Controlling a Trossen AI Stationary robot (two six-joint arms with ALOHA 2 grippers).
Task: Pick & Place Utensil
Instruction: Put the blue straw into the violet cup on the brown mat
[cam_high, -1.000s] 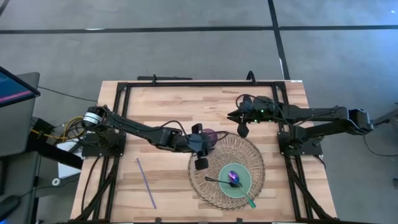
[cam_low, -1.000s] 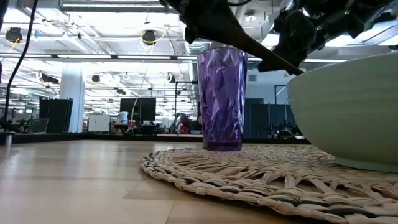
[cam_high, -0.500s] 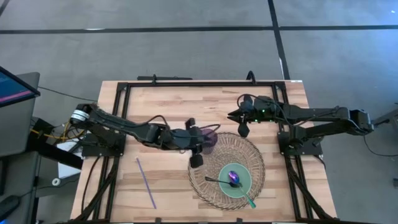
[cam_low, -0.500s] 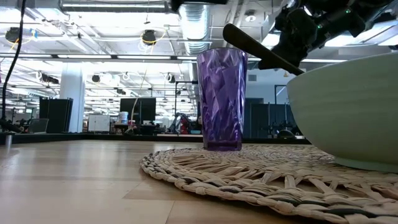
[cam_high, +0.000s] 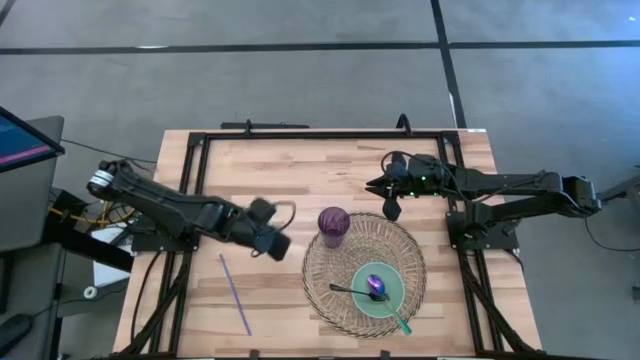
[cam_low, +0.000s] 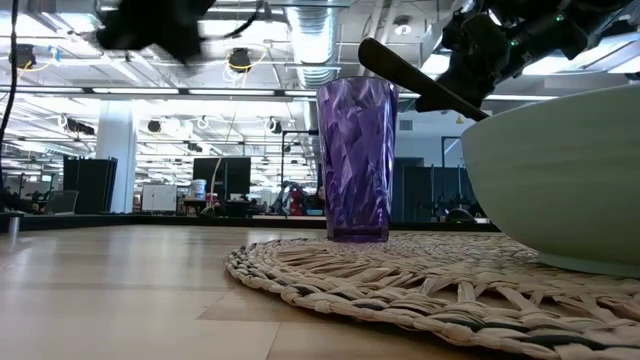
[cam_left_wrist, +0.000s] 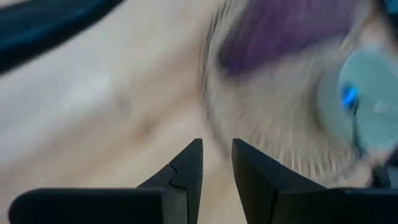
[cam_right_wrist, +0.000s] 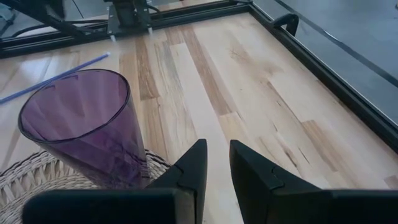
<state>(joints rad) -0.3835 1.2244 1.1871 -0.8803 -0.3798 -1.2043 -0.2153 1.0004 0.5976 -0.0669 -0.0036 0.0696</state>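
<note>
Left tool (cam_high: 270, 243) hangs over bare wood surface (cam_high: 260, 170), just beside the woven mat (cam_high: 340, 300) – fingers (cam_left_wrist: 186, 171) nearly pressed together w/ a thin gap, nothing between them. Purple straw (cam_high: 235, 294) lies flat on the wood nearer the front-left corner, well apart from the mat. Purple cup (cam_high: 334, 224) stands upright at mat's edge; green bowl (cam_high: 378, 291) on the mat holds a spoon (cam_high: 372, 288). Right tool (cam_high: 388, 203) sits near the cup at the mat's far side – fingers also almost together, empty.
</note>
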